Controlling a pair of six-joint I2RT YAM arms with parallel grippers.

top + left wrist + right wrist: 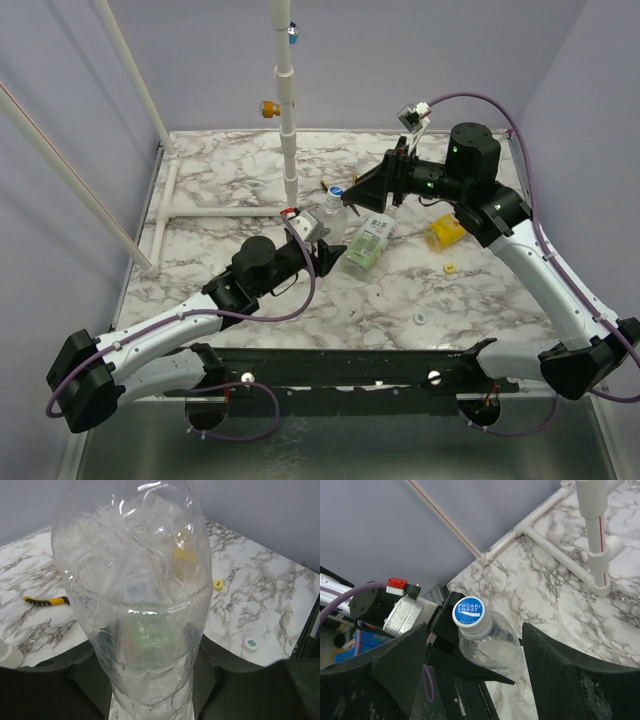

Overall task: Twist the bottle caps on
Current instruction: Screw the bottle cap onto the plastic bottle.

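Table (220, 165): white marble, grey veins. Bottles (368, 240): two clear, one with green-white label. Cap (468, 611): blue, white lettering. Third bottle (445, 232): yellow. Pliers (45, 600): yellow-black handle.

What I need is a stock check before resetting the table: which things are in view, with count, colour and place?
clear bottles: two, one held in the left gripper, one with green-and-white label, tilted at mid-table
blue cap: one, blue, sitting on the held clear bottle's neck
yellow bottle: one, yellow, lying right of the labelled clear bottle
yellow cap: one, yellow, loose beside the yellow bottle
white cap: one, whitish, loose toward the near edge
pliers: one, yellow-and-black handle, on the table
pipe frame: one, white, back left
table: one, white marble pattern
left gripper: one, black, shut on the capped clear bottle
right gripper: one, black, open, straddling the blue cap
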